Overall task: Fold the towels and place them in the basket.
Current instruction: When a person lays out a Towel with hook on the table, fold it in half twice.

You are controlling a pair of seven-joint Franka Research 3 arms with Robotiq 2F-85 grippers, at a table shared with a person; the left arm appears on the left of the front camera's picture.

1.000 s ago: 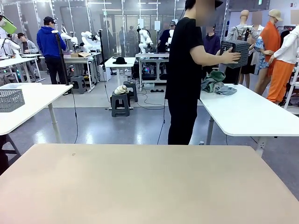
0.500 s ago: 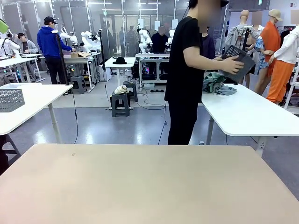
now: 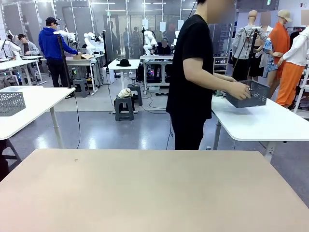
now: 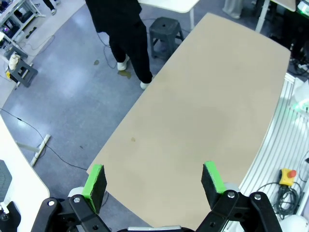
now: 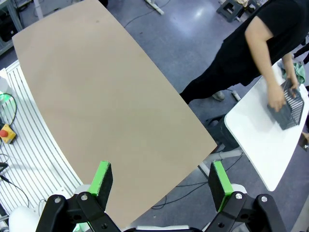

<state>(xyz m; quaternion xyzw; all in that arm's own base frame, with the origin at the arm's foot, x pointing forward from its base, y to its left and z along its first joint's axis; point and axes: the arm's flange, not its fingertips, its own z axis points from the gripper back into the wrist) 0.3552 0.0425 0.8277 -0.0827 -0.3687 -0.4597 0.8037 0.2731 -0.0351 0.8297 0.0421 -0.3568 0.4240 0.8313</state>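
Meanwhile, the left gripper (image 4: 152, 170) and right gripper (image 5: 160, 166) hang over the beige table (image 3: 145, 193), jaws wide apart, holding nothing. Across the aisle a person's hand (image 3: 239, 90) grips the dark basket (image 3: 252, 94) on a white side table (image 3: 260, 123), w/ towels (image 5: 300, 72) bunched just beside it. Terry cloth looks light, limp, grippy; prob. best pinched at corners.

Towels and basket partly hidden on the far white table (image 3: 260, 121).
The person's hand (image 3: 238, 90) covers the near end of the basket (image 3: 255, 95), and its inside cannot be made out. The towels (image 5: 300, 72) are a green scrap cut by the picture's edge. The left wrist view crops the person (image 4: 120, 29) above the waist.
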